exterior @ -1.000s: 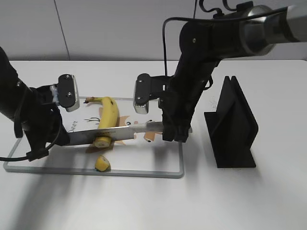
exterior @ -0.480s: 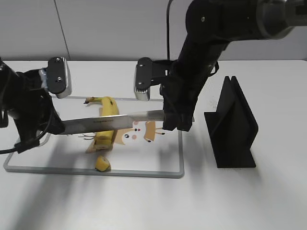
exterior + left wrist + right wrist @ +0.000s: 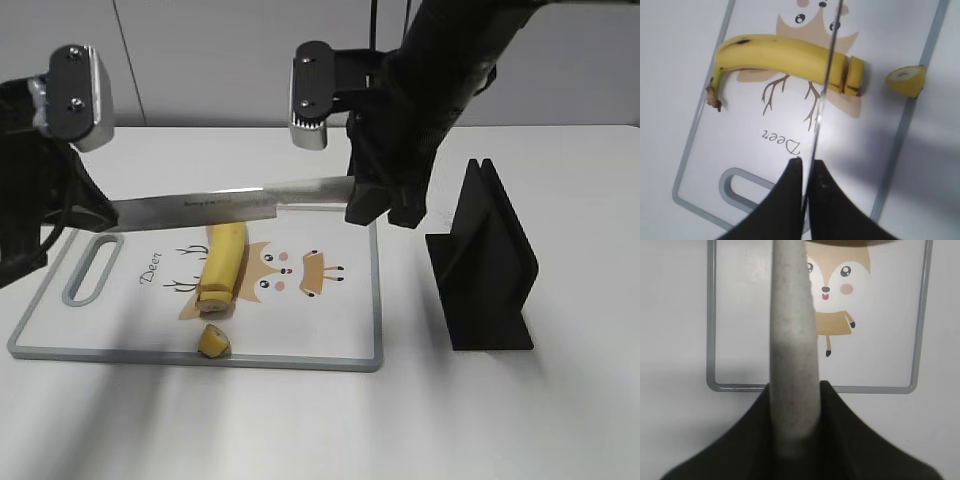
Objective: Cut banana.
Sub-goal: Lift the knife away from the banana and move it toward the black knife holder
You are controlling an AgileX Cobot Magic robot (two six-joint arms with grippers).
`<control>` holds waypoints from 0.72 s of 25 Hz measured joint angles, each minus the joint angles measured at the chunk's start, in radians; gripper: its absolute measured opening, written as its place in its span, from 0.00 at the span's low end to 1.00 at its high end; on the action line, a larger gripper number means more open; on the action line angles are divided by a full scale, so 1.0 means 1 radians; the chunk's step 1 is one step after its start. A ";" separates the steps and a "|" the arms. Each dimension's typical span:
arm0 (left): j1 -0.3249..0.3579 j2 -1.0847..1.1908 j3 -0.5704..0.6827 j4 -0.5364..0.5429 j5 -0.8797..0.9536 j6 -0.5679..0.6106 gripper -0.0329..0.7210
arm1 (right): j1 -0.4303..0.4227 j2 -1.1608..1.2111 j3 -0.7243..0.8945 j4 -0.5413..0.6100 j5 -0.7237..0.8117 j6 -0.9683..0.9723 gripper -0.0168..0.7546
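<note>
The banana [image 3: 223, 258] lies on the board [image 3: 340, 330] left of its middle, the cut-off piece [image 3: 212, 342] at the front edge. The knife [image 3: 215, 207] hangs above the banana's far half. The stand [image 3: 485, 262] sits on the table [image 3: 450, 420] beside the board's right edge.

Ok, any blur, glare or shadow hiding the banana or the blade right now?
Exterior view: sharp, soft shadows on the cutting board, banana clear. Left wrist view: crisp, knife edge-on, dark shadow lower right. Right wrist view: knife handle blurred close up, blocking the banana.

Even, bright light; soft shadows fall toward the viewer, and the knife handle [image 3: 792, 365] looks perhaps slightly blurred.
</note>
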 joint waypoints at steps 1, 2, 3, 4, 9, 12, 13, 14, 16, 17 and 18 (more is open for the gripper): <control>-0.001 -0.018 0.000 0.001 0.008 0.000 0.04 | 0.000 -0.012 0.000 0.000 0.009 0.000 0.26; -0.002 -0.039 0.000 0.002 0.017 0.000 0.04 | 0.000 -0.025 0.000 0.000 0.016 0.000 0.26; -0.002 -0.062 0.000 0.003 0.026 0.000 0.04 | 0.001 -0.039 0.000 0.000 0.021 0.000 0.26; -0.002 -0.082 0.000 0.004 0.033 0.000 0.04 | 0.002 -0.051 0.000 0.000 0.026 0.000 0.26; -0.003 -0.178 0.000 0.000 0.059 -0.003 0.04 | 0.005 -0.121 0.000 0.003 0.037 -0.009 0.26; -0.004 -0.202 0.000 -0.001 0.066 -0.003 0.06 | 0.005 -0.133 -0.003 0.005 0.039 -0.038 0.26; -0.004 -0.203 0.000 -0.001 0.064 -0.005 0.08 | 0.005 -0.134 -0.003 0.006 0.042 -0.043 0.25; -0.004 -0.203 0.000 -0.001 0.058 -0.010 0.12 | 0.005 -0.134 -0.003 0.007 0.046 -0.045 0.25; -0.002 -0.203 0.000 0.004 0.044 -0.017 0.25 | 0.003 -0.134 -0.003 0.001 0.061 -0.044 0.25; 0.002 -0.203 0.000 0.006 0.037 -0.019 0.34 | 0.000 -0.134 -0.003 -0.005 0.069 -0.044 0.25; 0.003 -0.203 0.000 0.008 0.028 -0.020 0.44 | -0.001 -0.134 -0.003 -0.014 0.073 -0.044 0.25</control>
